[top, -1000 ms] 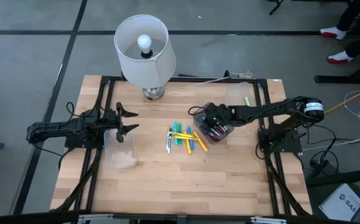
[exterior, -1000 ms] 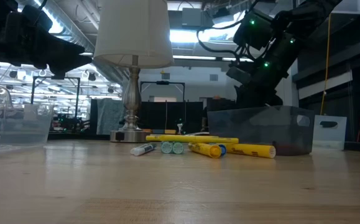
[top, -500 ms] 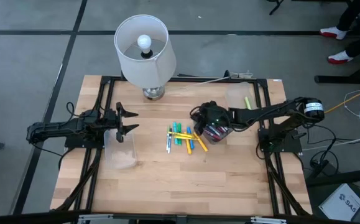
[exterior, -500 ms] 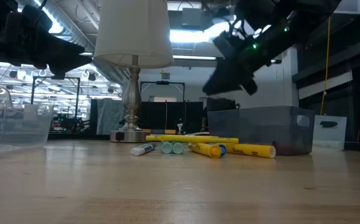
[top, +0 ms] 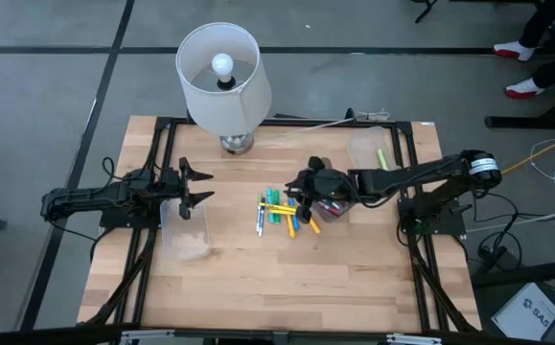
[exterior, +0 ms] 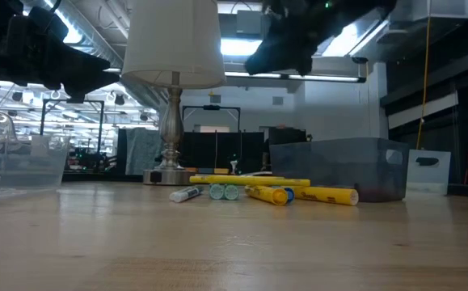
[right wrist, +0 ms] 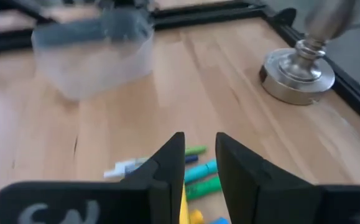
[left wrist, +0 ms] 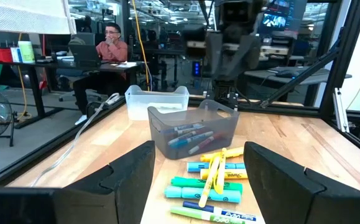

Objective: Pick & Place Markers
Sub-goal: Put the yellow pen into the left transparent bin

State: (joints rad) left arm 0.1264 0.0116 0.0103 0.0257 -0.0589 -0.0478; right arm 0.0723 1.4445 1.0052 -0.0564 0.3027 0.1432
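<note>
The right gripper (top: 303, 195) hangs above the loose markers (top: 285, 213), its fingers (right wrist: 167, 163) parted by only a narrow gap and holding nothing. The pens lie crowded directly below the fingertips, some touching each other. With such a small gap, the fingers may push a pen away or catch two. The left gripper (top: 194, 185) waits wide open, well apart.

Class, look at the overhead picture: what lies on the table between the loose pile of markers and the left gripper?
Only bare wood separates the markers from the left gripper, seen in the high view.
</note>
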